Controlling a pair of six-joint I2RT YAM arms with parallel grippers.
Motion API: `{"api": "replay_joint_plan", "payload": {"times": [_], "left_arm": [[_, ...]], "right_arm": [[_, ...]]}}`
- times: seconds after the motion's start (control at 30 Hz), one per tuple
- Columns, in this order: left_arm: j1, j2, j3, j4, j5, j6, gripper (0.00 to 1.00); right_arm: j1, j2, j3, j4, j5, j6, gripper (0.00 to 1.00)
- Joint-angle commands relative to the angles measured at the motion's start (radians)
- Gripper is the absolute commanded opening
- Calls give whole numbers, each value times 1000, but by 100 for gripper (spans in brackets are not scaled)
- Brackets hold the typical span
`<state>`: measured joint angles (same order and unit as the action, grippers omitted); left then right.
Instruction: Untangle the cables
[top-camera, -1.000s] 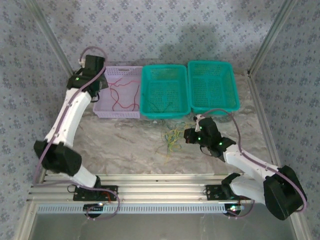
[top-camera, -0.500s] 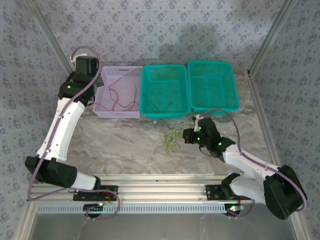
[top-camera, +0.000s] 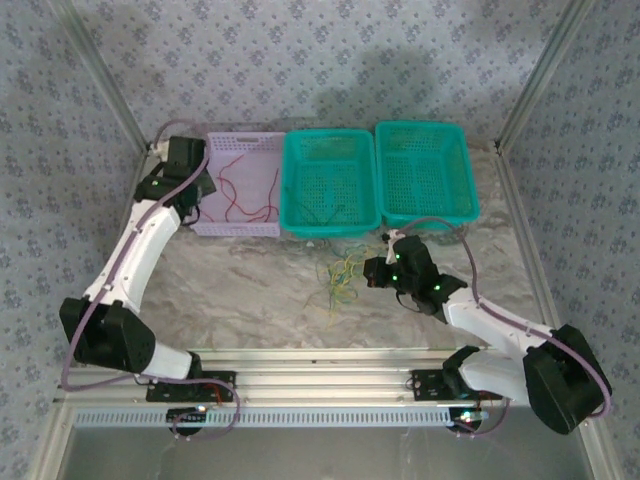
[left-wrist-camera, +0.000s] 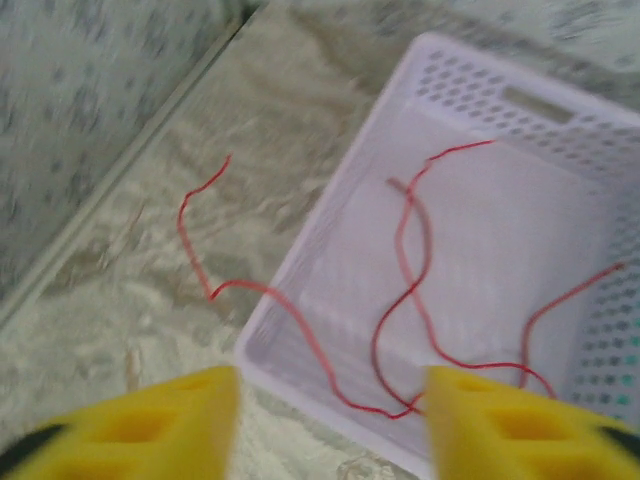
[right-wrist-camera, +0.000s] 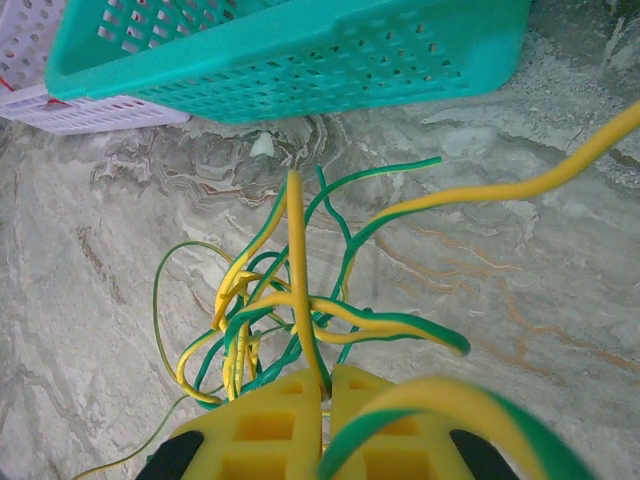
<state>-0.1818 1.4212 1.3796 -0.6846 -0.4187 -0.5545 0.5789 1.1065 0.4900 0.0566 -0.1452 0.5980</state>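
Lower right of the top view: right gripper (top-camera: 378, 272) sits at the right edge of the yellow-and-green tangle (top-camera: 343, 278) on the marble table (top-camera: 250, 290). It has barely moved over the last second, and the tangle has the same shape. In the right wrist view the right gripper's pads (right-wrist-camera: 262, 425) are pressed together on one yellow cable (right-wrist-camera: 298, 270) that rises out of the knot (right-wrist-camera: 270, 310). The grip is made and the pull is likely not started.

Upper left: left gripper (top-camera: 186, 160) was over the lavender basket (top-camera: 245, 228) a second ago, swung out left past it, and is now back by its left side. In the left wrist view its fingers (left-wrist-camera: 170, 410) are spread wide and hold nothing. Red cables (left-wrist-camera: 410, 250) lie loose in the basket, and one red cable (left-wrist-camera: 250, 290) trails over the rim onto the table. This looks like a red drop-off just finished, but the reds are not fully in yet and the yellow and green remain.

Farther right: the middle teal basket (top-camera: 330, 225) shows a few dark strands, colour unclear, with a second teal basket (top-camera: 425, 215) beside it.
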Motion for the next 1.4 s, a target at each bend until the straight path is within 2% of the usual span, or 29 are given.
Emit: {"api": "replay_joint_plan", "payload": {"times": [0.0,0.13,0.27,0.4,0.6,0.73,1.0,1.1,1.3,1.37], "left_arm": [[118,-31,-70,46,104,-199,65],[198,2,-120,103,179,-275,77],[319,69,-153,175,332,-356,82],[383,162,-137,198,438,-390,86],[398,224,-142,240,425,-407,90],[409,295,-120,255,490,-436,91],[411,389,-83,238,448,-427,95],[410,420,-73,243,458,-435,88],[411,418,-57,229,422,-430,53],[410,403,-51,216,399,-416,47]], "right_arm": [[6,-15,-16,5,16,-2,0],[8,-5,-9,4,-3,-8,0],[9,-11,-10,4,-7,-13,0],[10,-8,-7,-1,-16,-22,0],[11,-8,8,-15,-20,-31,0],[15,-5,10,-14,-20,-31,0],[18,-22,9,-29,-8,-35,0],[18,-22,10,-35,-7,-40,0],[19,-34,12,-48,0,-41,0],[19,-40,8,-46,4,-41,0]]}}
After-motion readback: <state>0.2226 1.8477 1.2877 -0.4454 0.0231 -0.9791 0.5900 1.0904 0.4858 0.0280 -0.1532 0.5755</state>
